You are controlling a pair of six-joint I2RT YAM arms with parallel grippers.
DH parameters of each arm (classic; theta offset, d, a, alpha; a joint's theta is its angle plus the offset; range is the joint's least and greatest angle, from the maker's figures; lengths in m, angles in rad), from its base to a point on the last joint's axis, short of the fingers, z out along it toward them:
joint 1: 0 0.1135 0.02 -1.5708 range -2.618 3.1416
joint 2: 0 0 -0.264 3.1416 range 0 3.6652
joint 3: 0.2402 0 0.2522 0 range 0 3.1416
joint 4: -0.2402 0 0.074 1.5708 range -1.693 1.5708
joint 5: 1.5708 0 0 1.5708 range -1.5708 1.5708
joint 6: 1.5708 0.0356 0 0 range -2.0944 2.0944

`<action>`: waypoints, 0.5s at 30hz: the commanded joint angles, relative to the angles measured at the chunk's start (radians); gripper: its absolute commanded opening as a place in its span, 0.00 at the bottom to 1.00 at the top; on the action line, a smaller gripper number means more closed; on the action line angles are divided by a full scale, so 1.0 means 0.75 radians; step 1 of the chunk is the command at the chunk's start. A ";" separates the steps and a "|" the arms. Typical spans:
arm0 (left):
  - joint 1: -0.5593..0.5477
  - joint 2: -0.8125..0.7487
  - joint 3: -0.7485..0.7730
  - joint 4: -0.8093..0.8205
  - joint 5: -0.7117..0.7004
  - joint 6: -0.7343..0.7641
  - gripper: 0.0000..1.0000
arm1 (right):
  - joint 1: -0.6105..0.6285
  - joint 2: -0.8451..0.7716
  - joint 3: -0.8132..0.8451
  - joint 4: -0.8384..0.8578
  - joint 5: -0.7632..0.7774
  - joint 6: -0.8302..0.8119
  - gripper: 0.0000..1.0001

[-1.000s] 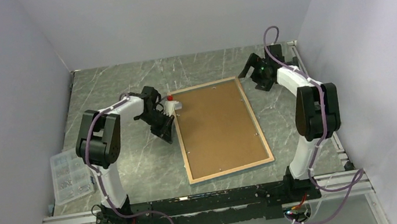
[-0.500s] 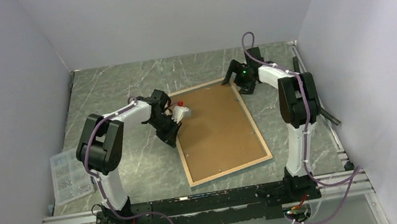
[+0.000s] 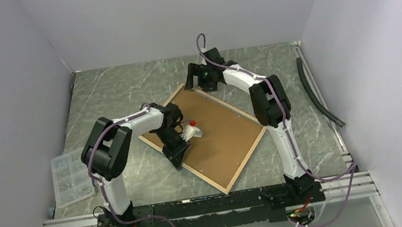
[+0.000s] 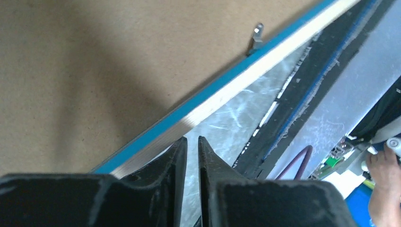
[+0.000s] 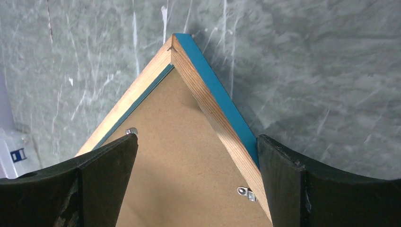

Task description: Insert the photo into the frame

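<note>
The frame (image 3: 246, 160) lay face down on the grey marbled table (image 3: 118, 89), turned at a slant so that one corner pointed toward the back wall and another toward my bases. Its brown hardboard backing panel (image 3: 222, 131) faced up inside the light wood edges, with a strip of blue rim showing along the outside. Whether the photo lay beneath that panel I could not tell.

My right gripper (image 5: 196, 138) was spread wide at the far corner, one finger on each side of it, and the right-hand finger pressed against the frame's outer edge. A small metal tab (image 5: 246, 191) sat on the panel just beside the right-hand finger.

My left gripper (image 4: 192, 139) hung over the frame's near-left edge. Its fingers stood close together with only a narrow slit between them; nothing was in it, and the table showed through.

A clear plastic compartment box (image 3: 71, 178) sat at the table's left edge, and a black hose (image 3: 319, 92) lay along the right.
</note>
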 commanded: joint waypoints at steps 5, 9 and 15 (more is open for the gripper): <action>0.033 -0.063 0.193 -0.192 0.192 0.299 0.29 | -0.092 -0.281 -0.112 -0.162 0.000 -0.043 1.00; 0.265 -0.056 0.400 -0.186 0.175 0.232 0.31 | -0.102 -0.434 -0.269 -0.170 0.113 -0.025 1.00; 0.648 0.226 0.787 0.088 0.044 -0.197 0.30 | -0.179 -0.802 -0.733 -0.146 0.242 0.139 1.00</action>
